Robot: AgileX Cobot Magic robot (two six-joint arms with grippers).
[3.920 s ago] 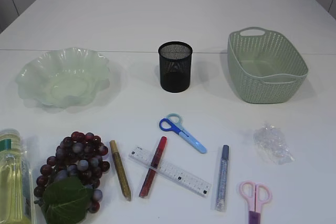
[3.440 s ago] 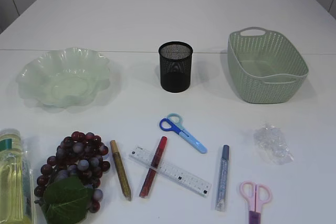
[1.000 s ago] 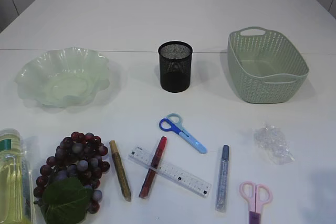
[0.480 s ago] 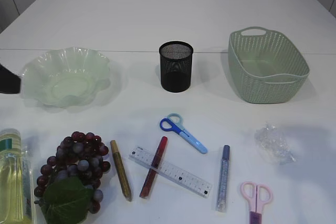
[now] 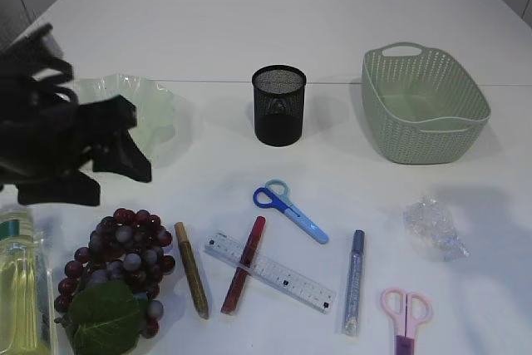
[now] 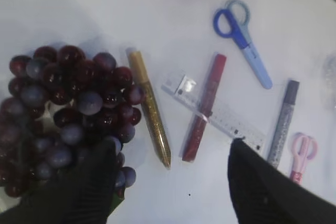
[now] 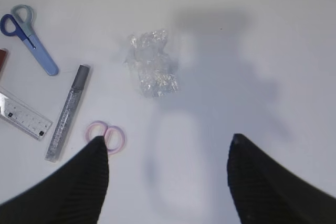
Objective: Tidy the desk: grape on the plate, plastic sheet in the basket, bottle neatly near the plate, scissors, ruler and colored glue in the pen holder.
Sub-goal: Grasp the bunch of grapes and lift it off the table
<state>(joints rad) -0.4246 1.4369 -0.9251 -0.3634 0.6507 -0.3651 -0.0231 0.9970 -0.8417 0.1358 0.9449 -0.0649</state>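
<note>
1. Opening step, by the look of it, with nothing sorted yet: grape bunch (image 5: pixel 112 268) lying at front left, well apart from the frilled green plate (image 5: pixel 158 118) behind it; bottle (image 5: pixel 18 288) at the far left edge, just beside the grapes.
2. Left gripper (image 6: pixel 170 182) poised above the bunch's right flank with jaws spread wide and nothing between them; grapes (image 6: pixel 63 108) under the left finger, gold glitter glue (image 6: pixel 149 108) just beside.
3. Right gripper (image 7: pixel 168 182) likewise spread and empty, hanging over bare table near the crumpled plastic sheet (image 7: pixel 151 64); green basket (image 5: pixel 424 106) well behind that.
4. Waiting mid-table: blue scissors (image 5: pixel 288 209), ruler (image 5: pixel 278 273) with red glue (image 5: pixel 243 263) crossing it, silver glue (image 5: pixel 352 282), pink scissors (image 5: pixel 404 313); mesh pen holder (image 5: pixel 278 106) empty so far as visible.
5. Likely next: shifting left over the bunch, lowering, closing gently on the cluster or stem; then lifting across to the plate without shedding berries.
</note>
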